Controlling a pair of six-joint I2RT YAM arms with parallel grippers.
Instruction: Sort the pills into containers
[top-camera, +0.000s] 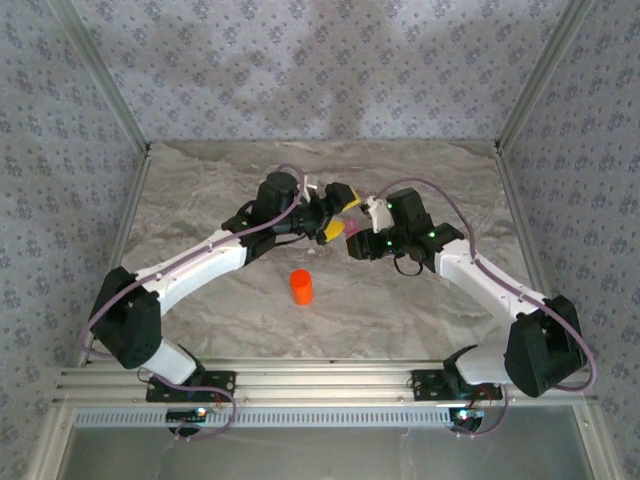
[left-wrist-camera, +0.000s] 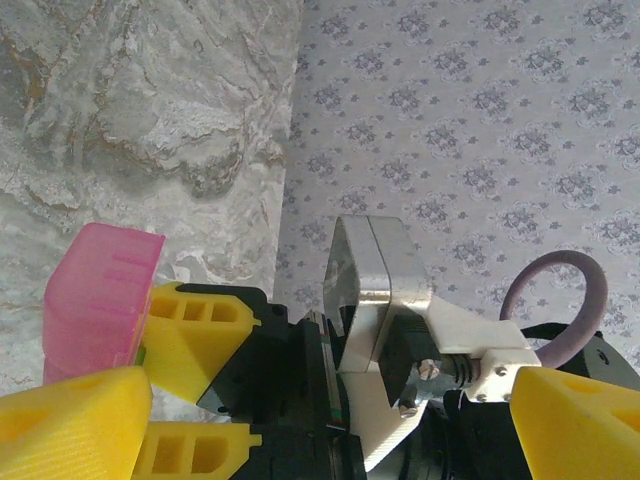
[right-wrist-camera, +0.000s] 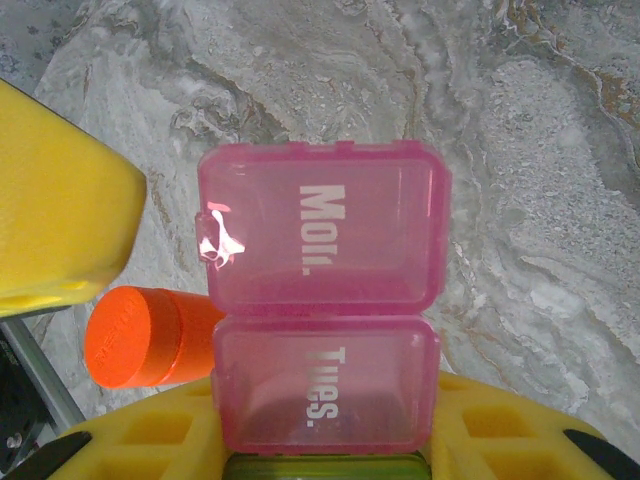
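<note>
**R gripper clamped on the containers, L gripper wide open right beside**

Containers (right-wrist-camera: 320, 290) sit right in the right gripper (top-camera: 355, 241). Its yellow fingers (right-wrist-camera: 150, 440) are closed on the lower end, one each side, so that's a firm pinch. In the R wrist view the pink part sticks out past the fingertips, with two translucent panels marked "Mon." and "Tues." A sliver of olive-green peeks out low down betw. the fingers.

Just left of the pink box, w/ its end tucked behind it, is the orange bottle (right-wrist-camera: 150, 335), cap on. From the top cam it stands upright on the table (top-camera: 200, 190), closer to the arm bases than both grippers and clear of them.

The left gripper (top-camera: 337, 214) is spread wide w/ nothing in it. One of its yellow fingers (right-wrist-camera: 60, 200) looms just up and left of the box in the R wrist view. In the L wrist view that finger overlaps the box's lower corner; touching or not, can't tell.

Crowded spot: the two grippers meet nose to nose mid-table. The R gripper's black body and metal bracket (left-wrist-camera: 370, 300) sit betw. the L fingers, and a purple cable (left-wrist-camera: 560, 290) loops to one side. The patterned wall (left-wrist-camera: 480, 100) is behind.
</note>
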